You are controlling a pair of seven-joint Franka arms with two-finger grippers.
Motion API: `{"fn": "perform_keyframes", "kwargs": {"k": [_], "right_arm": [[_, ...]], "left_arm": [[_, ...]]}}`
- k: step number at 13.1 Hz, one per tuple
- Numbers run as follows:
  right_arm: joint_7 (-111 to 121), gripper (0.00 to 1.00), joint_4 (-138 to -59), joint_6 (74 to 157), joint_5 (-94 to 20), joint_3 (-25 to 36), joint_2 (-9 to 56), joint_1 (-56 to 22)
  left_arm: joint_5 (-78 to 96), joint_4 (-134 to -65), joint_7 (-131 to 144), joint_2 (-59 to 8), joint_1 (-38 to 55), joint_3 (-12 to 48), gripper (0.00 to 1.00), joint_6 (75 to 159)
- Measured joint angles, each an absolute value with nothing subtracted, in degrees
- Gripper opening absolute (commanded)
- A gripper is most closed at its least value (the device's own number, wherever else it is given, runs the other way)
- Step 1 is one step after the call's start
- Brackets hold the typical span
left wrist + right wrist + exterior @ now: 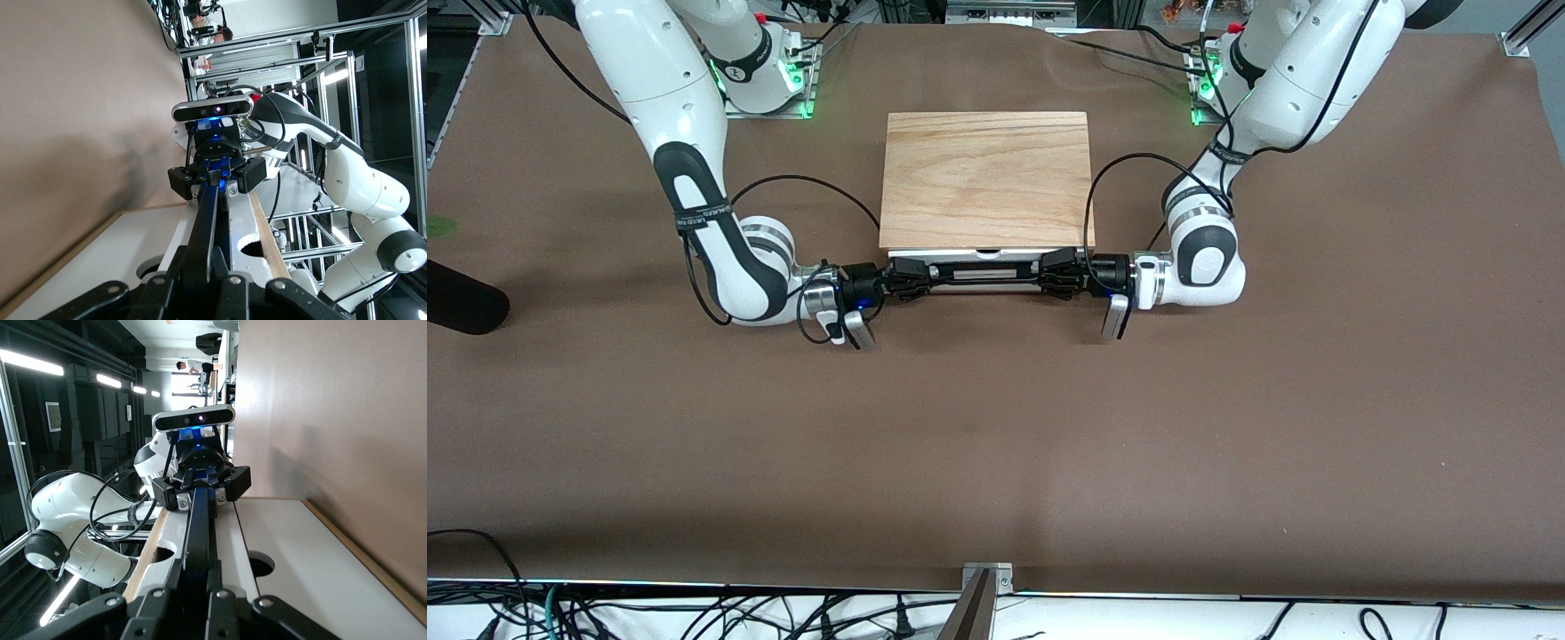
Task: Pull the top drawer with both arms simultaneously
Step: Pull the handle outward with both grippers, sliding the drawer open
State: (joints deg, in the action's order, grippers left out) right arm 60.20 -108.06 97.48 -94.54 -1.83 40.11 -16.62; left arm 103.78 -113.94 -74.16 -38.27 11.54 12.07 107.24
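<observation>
Brown table [996, 444]: left gripper [1060, 272] and right gripper [903, 277], jaws apparently clamped on the top drawer [978, 269] handle.

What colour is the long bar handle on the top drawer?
Black; the long bar handle of the white-fronted top drawer shows best in the front view.

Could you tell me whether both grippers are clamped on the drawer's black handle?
Yes, the left gripper and right gripper each grip the handle.

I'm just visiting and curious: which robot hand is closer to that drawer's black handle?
Neither: both are on it. The left gripper is shut on the black bar handle at the left arm's end, the right gripper shut on its other end, in front of the top drawer.
</observation>
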Motion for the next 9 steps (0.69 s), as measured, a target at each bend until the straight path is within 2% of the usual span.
{"fn": "perform_keyframes", "kwargs": {"k": [9], "right_arm": [[54.5, 0.00, -98.4, 97.7, -92.9, -1.4, 44.9, -16.4]], "left_arm": [[103.7, -107.4, -70.4, -41.4, 13.3, 8.6, 0.00, 106.5]]}}
